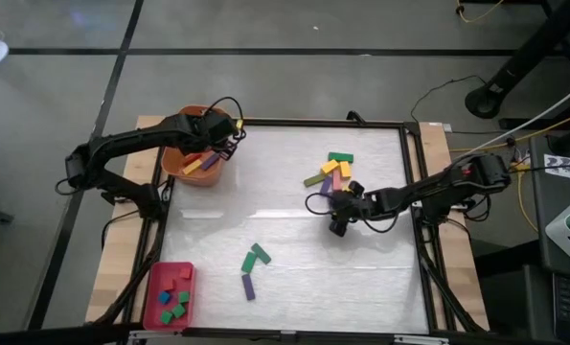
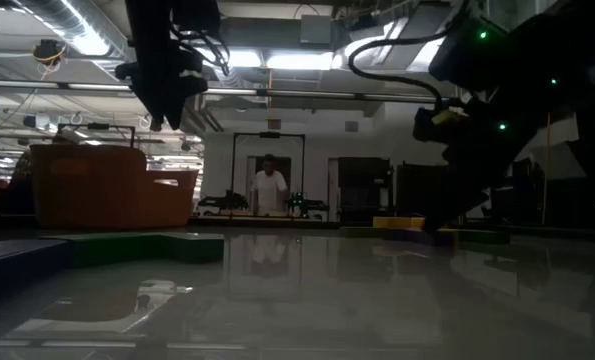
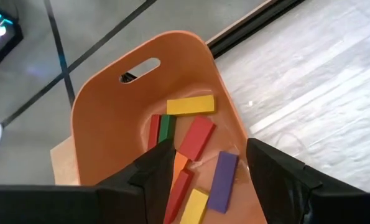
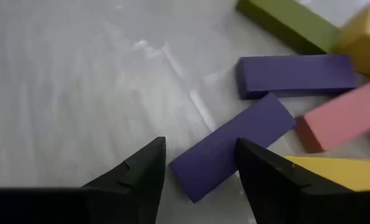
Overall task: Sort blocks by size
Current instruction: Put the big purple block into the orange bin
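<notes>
My left gripper [image 1: 211,134] hovers open and empty over the orange tub [image 1: 174,163]. Several long bars lie in the tub: yellow [image 3: 190,104], red [image 3: 196,137], purple [image 3: 222,180] and green [image 3: 166,127]. My right gripper [image 1: 339,222] is open and low over the table at the near edge of a loose pile of bars [image 1: 332,172]. In the right wrist view its fingers [image 4: 148,167] stand on either side of one end of a purple bar [image 4: 234,143] that lies flat on the table. A second purple bar [image 4: 295,74], a pink one [image 4: 343,118], an olive one [image 4: 284,22] and yellow ones lie beyond it.
A flat red tray [image 1: 157,283] at the table's near left corner holds several small cubes, blue, green and red. Two green bars [image 1: 257,256] and a purple bar [image 1: 248,286] lie near the table's front middle. A person [image 2: 269,190] stands in the room beyond the table.
</notes>
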Tool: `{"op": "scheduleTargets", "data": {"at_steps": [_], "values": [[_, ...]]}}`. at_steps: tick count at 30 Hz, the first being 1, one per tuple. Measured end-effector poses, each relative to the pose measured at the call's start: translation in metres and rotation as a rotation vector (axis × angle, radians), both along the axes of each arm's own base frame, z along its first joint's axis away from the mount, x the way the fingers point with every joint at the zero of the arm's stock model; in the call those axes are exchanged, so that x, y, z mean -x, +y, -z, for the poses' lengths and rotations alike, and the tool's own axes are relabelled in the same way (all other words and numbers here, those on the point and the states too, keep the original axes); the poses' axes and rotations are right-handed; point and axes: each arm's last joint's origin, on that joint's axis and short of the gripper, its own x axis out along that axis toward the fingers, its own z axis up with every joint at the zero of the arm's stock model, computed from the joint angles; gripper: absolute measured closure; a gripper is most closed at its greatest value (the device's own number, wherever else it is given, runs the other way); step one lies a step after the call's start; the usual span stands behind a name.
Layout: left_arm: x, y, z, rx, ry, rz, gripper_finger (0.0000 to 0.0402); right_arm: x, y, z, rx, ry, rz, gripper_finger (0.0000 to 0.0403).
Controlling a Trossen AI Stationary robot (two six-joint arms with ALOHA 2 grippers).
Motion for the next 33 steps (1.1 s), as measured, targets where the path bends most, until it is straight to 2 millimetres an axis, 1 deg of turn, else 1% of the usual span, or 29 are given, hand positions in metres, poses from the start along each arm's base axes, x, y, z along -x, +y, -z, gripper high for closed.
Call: {"op": "scheduleTargets", "data": {"at_steps": [6, 9, 17, 23, 30, 33], "values": [[0.000, 0.000, 0.000, 0.001, 0.025, 0.028, 0.0215, 0.000, -0.002, 0.001, 0.013, -0.027, 0.105, 0.0205], [0.000, 0.000, 0.000, 0.001, 0.028, 0.032, 0.0215, 0.000, -0.002, 0.001, 0.004, -0.034, 0.133, 0.0205], [-0.001, 0.000, 0.000, -0.002, 0.038, 0.051, 0.0215, -0.003, -0.002, 0.010, 0.002, -0.030, 0.184, 0.0205], [-0.001, 0.001, 0.000, -0.005, 0.030, 0.051, 0.0215, -0.007, -0.002, 0.015, 0.022, -0.037, 0.180, 0.0205], [-0.001, 0.001, 0.000, -0.005, 0.033, 0.053, 0.0215, -0.016, 0.001, 0.011, -0.006, -0.109, 0.059, 0.0205], [-0.001, 0.001, 0.000, -0.005, 0.033, 0.053, 0.0215, -0.017, 0.001, 0.010, 0.003, -0.112, 0.049, 0.0205]]}}
